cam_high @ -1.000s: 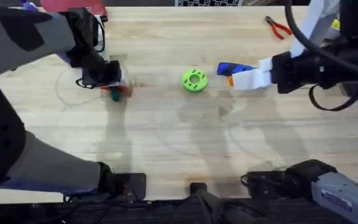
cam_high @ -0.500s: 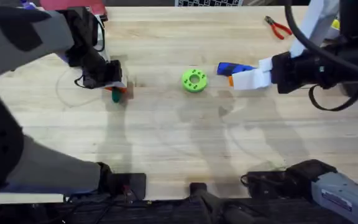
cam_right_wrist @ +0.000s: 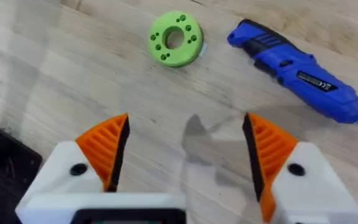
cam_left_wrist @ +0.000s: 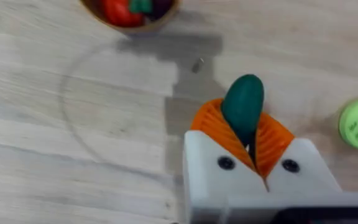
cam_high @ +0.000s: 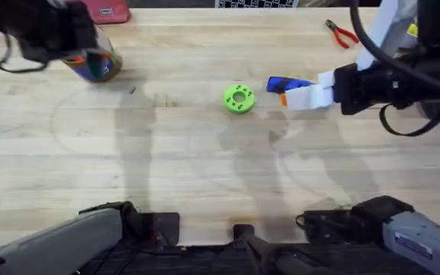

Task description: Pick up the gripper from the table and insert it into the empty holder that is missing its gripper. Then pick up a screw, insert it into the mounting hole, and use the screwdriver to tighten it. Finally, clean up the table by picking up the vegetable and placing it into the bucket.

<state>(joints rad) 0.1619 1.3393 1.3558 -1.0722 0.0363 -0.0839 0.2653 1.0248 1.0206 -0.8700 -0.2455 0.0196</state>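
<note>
My left gripper (cam_left_wrist: 244, 124) is shut on the dark green vegetable (cam_left_wrist: 243, 102), which sticks out beyond its orange pads (cam_left_wrist: 211, 124). Just ahead of it is the bucket (cam_left_wrist: 160, 17), with red and green pieces inside. From overhead the left arm (cam_high: 44, 30) hangs dark and blurred beside the bucket (cam_high: 98, 67) at the far left. My right gripper (cam_right_wrist: 185, 149) is open above bare wood, near the blue screwdriver (cam_right_wrist: 297, 70), also seen overhead (cam_high: 285, 82). A tiny dark piece, maybe a screw (cam_left_wrist: 197, 65), lies on the table. The loose gripper and the holder are out of view.
A lime-green ring with holes (cam_high: 239, 98) lies mid-table, left of the right gripper (cam_high: 304, 96). Red-handled pliers (cam_high: 342, 32) rest at the far right edge. A red object (cam_high: 105, 10) sits at the back left. The wooden table (cam_high: 205, 168) is bare in front.
The left arm has lifted from the table's left middle and swung back-left to the bucket, carrying the vegetable. The right arm has not moved.
</note>
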